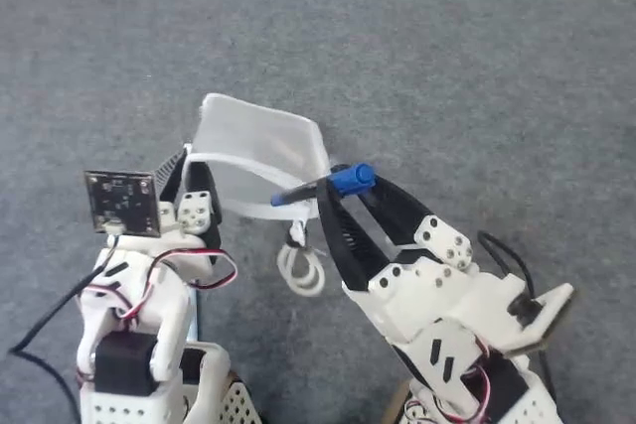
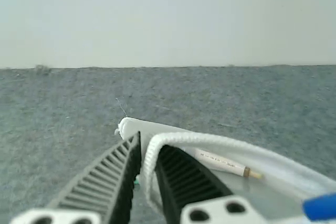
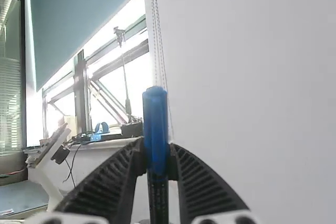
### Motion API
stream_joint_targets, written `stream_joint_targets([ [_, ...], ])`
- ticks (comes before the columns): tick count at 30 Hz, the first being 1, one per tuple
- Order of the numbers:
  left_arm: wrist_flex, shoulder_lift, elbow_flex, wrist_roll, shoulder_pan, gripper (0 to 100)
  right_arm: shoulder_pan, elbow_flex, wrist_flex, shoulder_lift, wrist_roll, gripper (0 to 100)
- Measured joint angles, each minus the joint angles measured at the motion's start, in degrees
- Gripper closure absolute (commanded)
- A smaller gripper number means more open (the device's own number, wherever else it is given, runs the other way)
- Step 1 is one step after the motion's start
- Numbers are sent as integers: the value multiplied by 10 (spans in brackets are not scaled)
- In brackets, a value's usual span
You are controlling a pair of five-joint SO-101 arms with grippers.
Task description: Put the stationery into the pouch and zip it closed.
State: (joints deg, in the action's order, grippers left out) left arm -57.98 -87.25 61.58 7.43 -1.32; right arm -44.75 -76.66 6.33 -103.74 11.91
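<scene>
Now we see a translucent white zip pouch (image 1: 260,151) held open near the middle of the grey felt tabletop (image 1: 477,76). Our left gripper (image 1: 189,174) is clamped on its white zipper rim (image 2: 210,141). Our right gripper (image 1: 348,186) pinches a black pen with a blue cap (image 1: 350,180) at the pouch's mouth. A slim white pen (image 2: 223,162) lies inside the pouch, and a white cord loop (image 1: 303,270) sits just beside it, toward the tabletop's near edge.

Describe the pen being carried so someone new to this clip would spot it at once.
On the grey table, find the translucent white pouch near the middle. Over its open rim the right tool clamps a dark pen. Its bright blue cap sets it apart from the white stick inside the pouch.
</scene>
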Motion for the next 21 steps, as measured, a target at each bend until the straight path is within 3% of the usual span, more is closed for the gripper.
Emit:
stream_joint_targets([
  [6,0,0,0,0,41,988,0,-54,-88,3,-8,993],
  [11,0,9,-20,0,60,988,-3,-106,-156,5,-83,993],
  [21,0,248,-142,18,63,989,0,-146,-207,6,-136,993],
])
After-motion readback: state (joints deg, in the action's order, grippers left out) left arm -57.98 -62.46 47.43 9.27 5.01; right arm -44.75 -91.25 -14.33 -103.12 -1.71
